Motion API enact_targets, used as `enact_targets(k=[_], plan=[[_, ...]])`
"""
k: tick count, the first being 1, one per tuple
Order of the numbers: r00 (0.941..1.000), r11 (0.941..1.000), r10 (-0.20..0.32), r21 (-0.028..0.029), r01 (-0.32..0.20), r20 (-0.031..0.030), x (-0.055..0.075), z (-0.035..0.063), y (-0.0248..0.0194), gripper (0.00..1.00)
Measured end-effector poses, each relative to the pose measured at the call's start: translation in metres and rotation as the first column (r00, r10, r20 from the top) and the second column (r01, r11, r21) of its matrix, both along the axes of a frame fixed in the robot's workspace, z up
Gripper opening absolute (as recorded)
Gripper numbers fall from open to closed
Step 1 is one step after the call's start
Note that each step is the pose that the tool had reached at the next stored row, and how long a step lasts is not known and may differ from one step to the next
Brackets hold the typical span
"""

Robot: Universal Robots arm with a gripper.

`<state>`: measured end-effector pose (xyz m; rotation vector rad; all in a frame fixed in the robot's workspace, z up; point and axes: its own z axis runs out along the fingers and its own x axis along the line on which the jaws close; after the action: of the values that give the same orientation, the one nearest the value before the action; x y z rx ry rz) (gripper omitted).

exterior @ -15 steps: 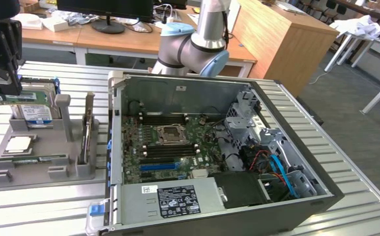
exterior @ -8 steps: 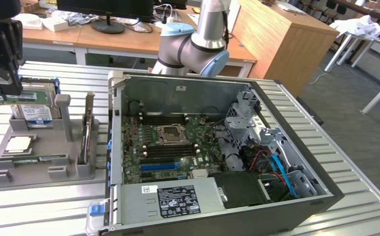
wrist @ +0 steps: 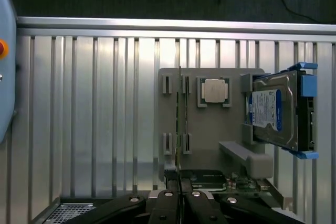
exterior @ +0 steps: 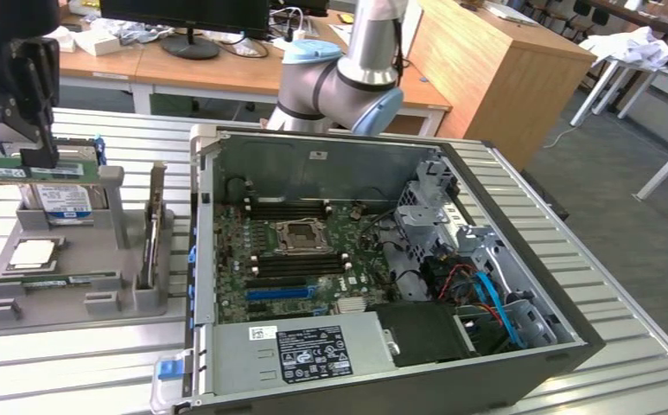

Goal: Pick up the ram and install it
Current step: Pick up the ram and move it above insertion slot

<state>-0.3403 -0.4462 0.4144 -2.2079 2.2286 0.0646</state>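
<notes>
The ram (exterior: 11, 171) is a long green stick held level above the exterior view's left end of the grey parts holder (exterior: 115, 298), in front of the hard drive (exterior: 66, 201). My gripper (exterior: 36, 161) comes down from above and is shut on its upper edge. In the wrist view the ram (wrist: 179, 124) shows edge-on as a thin line running out from my gripper (wrist: 179, 202) over the holder (wrist: 210, 140). The open computer case (exterior: 310, 143) lies to the exterior view's right, with its motherboard (exterior: 236, 251) and dark memory slots (exterior: 293, 207) exposed.
The holder also carries a silver processor (exterior: 34, 252), another green stick (exterior: 57, 280) standing on edge, and an upright card (exterior: 155, 225). A blue slot (exterior: 282, 292) sits low on the motherboard. The arm's base (exterior: 340, 82) stands behind the case. The table (exterior: 68, 363) is ribbed metal.
</notes>
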Motion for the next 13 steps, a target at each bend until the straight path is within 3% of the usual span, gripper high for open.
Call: enact_targets(k=[13], plan=[[1.0, 1.0, 0.0, 0.0001, 0.0, -0.0001, 0.03, -0.0001, 0.0, 0.12]])
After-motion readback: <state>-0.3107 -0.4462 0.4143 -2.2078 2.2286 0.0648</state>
